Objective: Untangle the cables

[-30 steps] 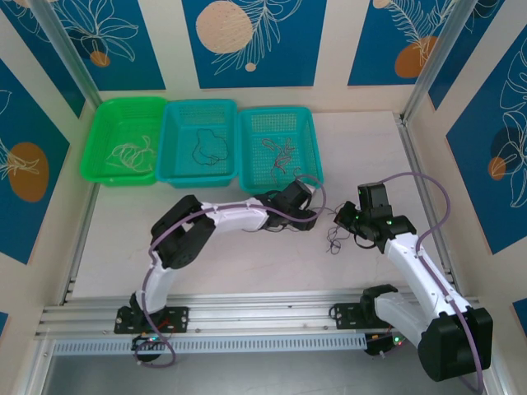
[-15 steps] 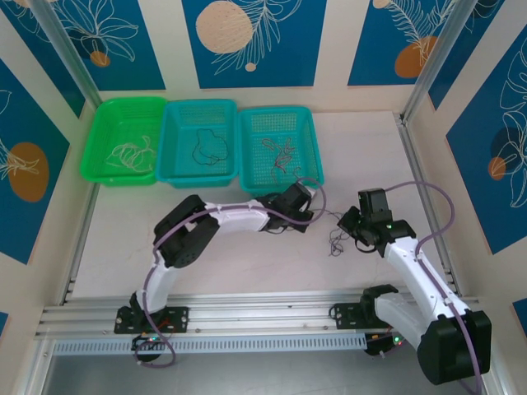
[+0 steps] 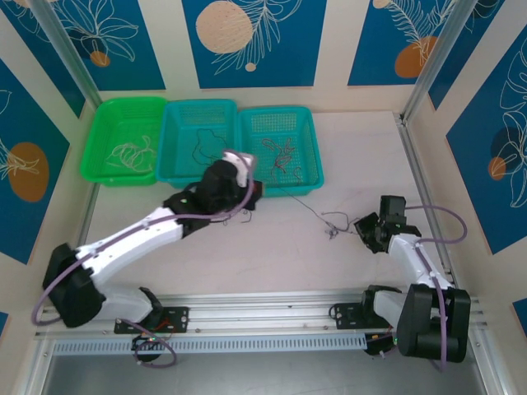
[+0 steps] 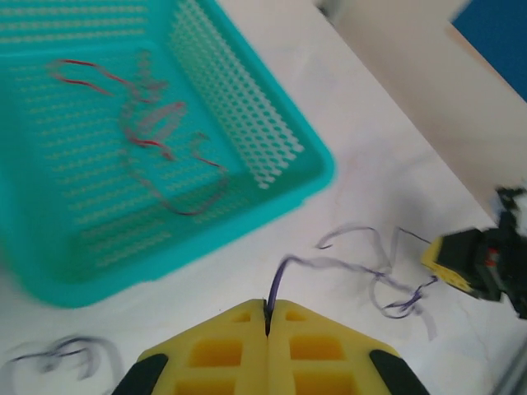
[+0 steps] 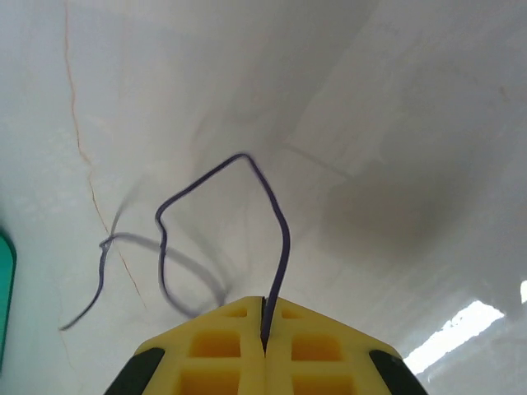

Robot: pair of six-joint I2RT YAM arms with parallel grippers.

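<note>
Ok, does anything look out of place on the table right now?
Yes: a small snarl of dark cables lies loose on the table, outside the three baskets. One strand runs from it toward the left gripper, which is shut on it. The right gripper pinches another.
</note>
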